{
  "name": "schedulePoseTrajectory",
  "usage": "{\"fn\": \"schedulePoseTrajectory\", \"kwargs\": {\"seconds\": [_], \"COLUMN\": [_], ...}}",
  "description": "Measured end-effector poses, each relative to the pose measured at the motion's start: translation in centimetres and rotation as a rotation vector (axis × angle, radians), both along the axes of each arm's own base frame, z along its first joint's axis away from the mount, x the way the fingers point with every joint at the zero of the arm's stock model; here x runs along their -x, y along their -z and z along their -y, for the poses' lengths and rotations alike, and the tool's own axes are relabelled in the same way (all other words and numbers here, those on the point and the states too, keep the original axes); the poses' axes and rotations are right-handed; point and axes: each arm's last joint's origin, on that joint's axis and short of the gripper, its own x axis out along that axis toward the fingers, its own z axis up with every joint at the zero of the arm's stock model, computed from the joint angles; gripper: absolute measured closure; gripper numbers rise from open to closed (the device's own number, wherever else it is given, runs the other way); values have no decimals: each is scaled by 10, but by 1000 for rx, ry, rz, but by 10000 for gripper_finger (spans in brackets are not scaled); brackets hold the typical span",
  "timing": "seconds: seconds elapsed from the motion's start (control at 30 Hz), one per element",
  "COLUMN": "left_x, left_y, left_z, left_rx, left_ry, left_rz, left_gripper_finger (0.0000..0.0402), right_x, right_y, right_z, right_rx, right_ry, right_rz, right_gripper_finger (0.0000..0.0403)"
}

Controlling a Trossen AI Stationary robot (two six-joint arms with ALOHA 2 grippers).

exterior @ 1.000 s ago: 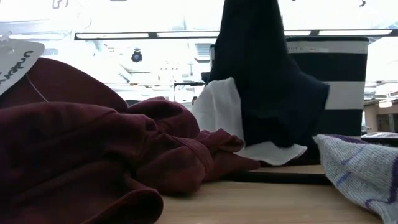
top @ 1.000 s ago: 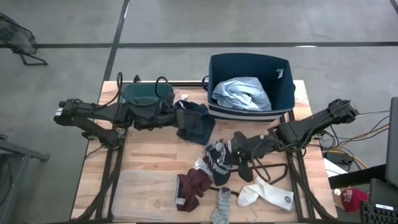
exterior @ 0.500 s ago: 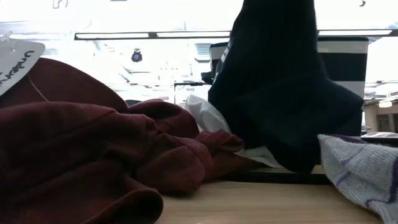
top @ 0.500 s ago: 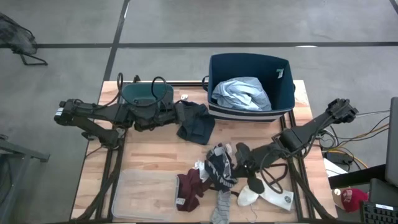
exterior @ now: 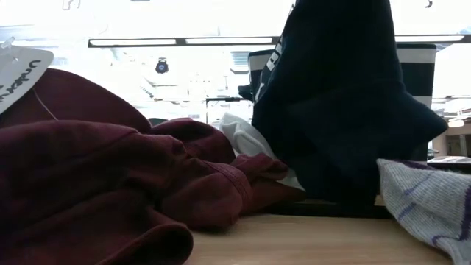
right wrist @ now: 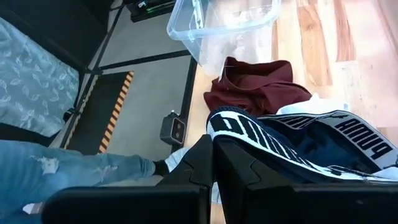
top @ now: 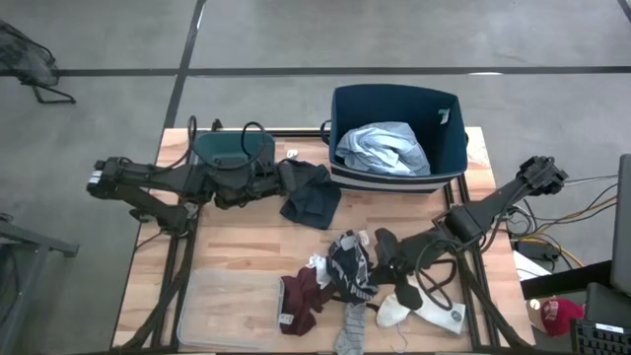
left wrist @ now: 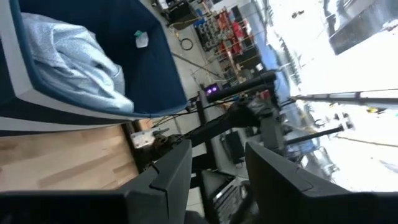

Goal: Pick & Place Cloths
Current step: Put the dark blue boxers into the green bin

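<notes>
Progress is early, I judge: only the light blue shirt [top: 383, 149] lies in the navy bin [top: 340, 138], while my right gripper [right wrist: 214, 152], jaws pinching the navy-and-white garment [top: 352, 269], and left gripper [top: 286, 179], jaws part open and empty, work near it, maroon piece [top: 307, 292] and socks [top: 426, 310] waiting.

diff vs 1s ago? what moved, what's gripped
The right gripper has carried the navy logo garment toward the table's front edge, onto the pile by the maroon piece; its fingers are shut on the waistband. The left gripper still holds nothing beside the blue bin, shifted very little. The light blue shirt, tray and socks are unchanged.
</notes>
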Motion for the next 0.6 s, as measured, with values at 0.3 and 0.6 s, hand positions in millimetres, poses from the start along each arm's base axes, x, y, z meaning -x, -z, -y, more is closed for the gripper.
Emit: {"fn": "schedulePoseTrajectory", "kwargs": {"seconds": [0.3, 0.6], "left_x": [-23, -20], "left_y": [20, 18], "left_z": [5, 17], "left_rx": [-95, -320], "left_ry": [105, 435], "left_rz": [-107, -128], "left_gripper_finger": [245, 245], "right_x": [-9, -16], "right_y": [-36, -78], "right_z": [20, 48], "right_rx": [-37, -78], "right_ry": [117, 315], "right_rz": [116, 243], "right_gripper_finger": [394, 394]}}
